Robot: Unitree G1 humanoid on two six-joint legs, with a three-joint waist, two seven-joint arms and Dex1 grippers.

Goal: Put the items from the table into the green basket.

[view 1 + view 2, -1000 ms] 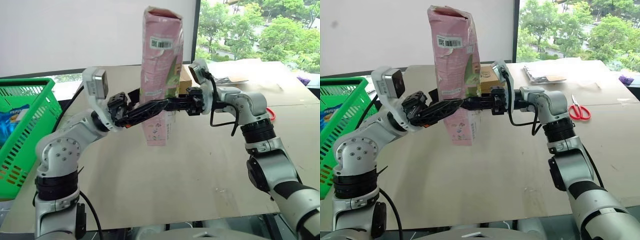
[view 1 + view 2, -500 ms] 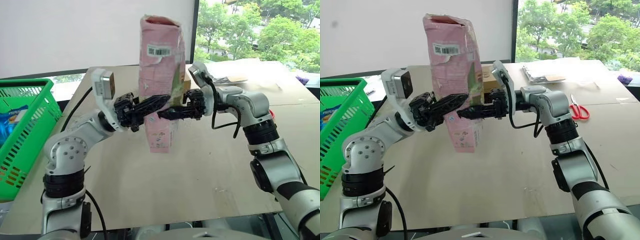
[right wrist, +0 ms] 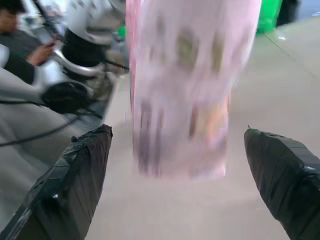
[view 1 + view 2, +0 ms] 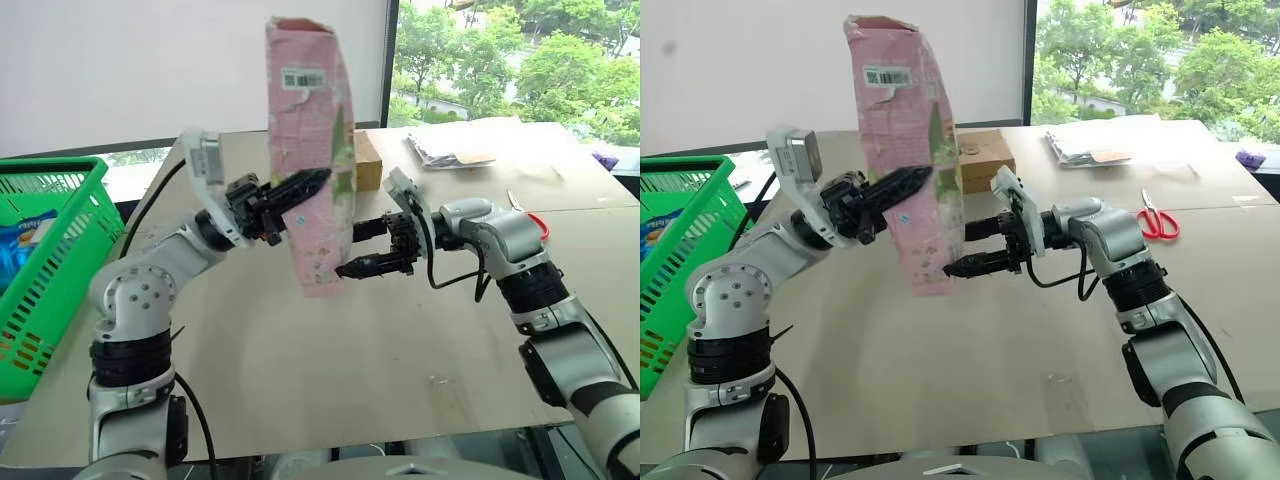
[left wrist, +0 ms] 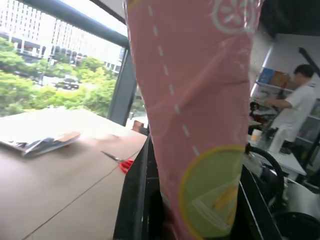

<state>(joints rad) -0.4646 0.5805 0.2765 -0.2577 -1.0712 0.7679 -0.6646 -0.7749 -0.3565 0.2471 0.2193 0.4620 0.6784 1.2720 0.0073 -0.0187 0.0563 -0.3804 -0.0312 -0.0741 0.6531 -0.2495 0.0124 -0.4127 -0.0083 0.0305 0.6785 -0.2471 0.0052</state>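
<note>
Clamping the long pink packet [image 4: 313, 170] about its middle, the left gripper [image 4: 300, 190] has its two black fingers closed on the packet, one finger lying across the near face; the packet stands raised above the table [image 4: 400, 350], its top leaning to the left and its lower end hanging clear of the tabletop; a barcode label sits near its upper end; the left wrist view shows pink film [image 5: 195, 100] with green print pinched between that gripper's fingers. Just right of the packet's lower part, the right gripper [image 4: 368, 248] points left with its fingers spread wide; the lower fingertip is just beside the packet's bottom edge, and contact cannot be told; the right wrist view shows the packet [image 3: 182, 90] between the two parted fingers [image 3: 75, 185], well apart from each. Farther out, the scissors with red handles [image 4: 1155, 218] lie on the table at the far right; a brown cardboard box [image 4: 983, 152] sits behind the packet; a stack of papers [image 4: 1095, 145] lies at the far side; the green basket [image 4: 45, 260] stands at the left edge, holding a blue packet [image 4: 20, 240]. A person in white [image 5: 295, 107] stands in the background of the left wrist view.
</note>
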